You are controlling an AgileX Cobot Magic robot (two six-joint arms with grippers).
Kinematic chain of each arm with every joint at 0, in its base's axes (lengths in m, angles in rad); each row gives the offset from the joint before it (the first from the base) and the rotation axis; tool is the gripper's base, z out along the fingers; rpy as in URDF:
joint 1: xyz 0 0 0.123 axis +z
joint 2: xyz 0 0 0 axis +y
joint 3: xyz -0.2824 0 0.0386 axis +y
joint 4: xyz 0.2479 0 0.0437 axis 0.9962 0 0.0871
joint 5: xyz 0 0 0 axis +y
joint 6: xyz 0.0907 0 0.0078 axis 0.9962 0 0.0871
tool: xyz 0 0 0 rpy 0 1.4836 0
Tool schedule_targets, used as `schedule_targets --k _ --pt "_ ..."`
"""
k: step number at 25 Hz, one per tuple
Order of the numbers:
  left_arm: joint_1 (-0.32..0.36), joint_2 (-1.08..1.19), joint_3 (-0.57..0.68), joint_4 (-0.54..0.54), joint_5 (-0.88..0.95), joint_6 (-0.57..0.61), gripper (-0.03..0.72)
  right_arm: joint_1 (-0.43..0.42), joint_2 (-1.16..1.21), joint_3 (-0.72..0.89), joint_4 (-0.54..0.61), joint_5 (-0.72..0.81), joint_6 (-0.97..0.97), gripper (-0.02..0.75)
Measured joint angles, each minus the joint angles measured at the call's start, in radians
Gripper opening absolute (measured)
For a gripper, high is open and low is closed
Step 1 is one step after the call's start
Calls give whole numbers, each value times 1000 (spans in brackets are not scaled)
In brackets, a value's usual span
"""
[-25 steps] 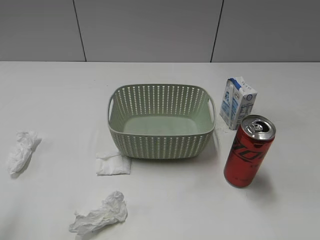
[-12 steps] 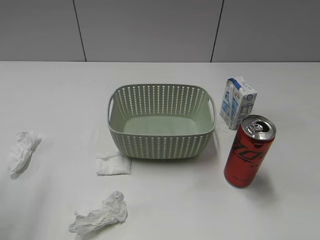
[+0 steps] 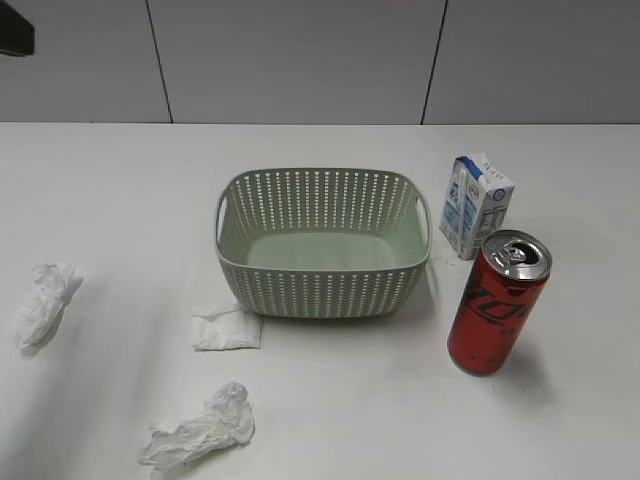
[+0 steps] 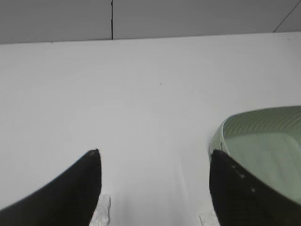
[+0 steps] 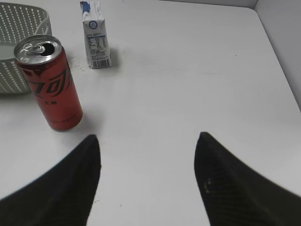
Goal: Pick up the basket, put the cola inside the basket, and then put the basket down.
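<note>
The sage-green basket (image 3: 320, 255) stands empty on the white table, mid view; its corner shows at the right of the left wrist view (image 4: 263, 136). The red cola can (image 3: 498, 302) stands upright to the basket's right, and in the right wrist view (image 5: 49, 82) it is at the upper left. My left gripper (image 4: 154, 153) is open and empty over bare table, left of the basket. My right gripper (image 5: 148, 139) is open and empty, to the right of the can and nearer the camera. In the exterior view only a dark part of the left arm (image 3: 15, 35) shows at the top left corner.
A small white-and-blue carton (image 3: 476, 205) stands behind the can, also in the right wrist view (image 5: 95, 35). A folded tissue (image 3: 227, 328) lies at the basket's front left corner. Crumpled tissues lie at the far left (image 3: 42, 303) and front left (image 3: 200, 428).
A dark part of the left arm has come into the exterior view's top left corner. Basket, can, carton and tissues have not moved.
</note>
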Motion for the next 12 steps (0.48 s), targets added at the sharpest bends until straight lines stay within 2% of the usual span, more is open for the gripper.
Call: schedule_targets --k 7,12 --pt "-4 236 -210 -45 212 0 544 0 0 0 0 0 0 479" --pt "-89 356 -306 -7 261 -62 544 0 0 0 0 0 0 479"
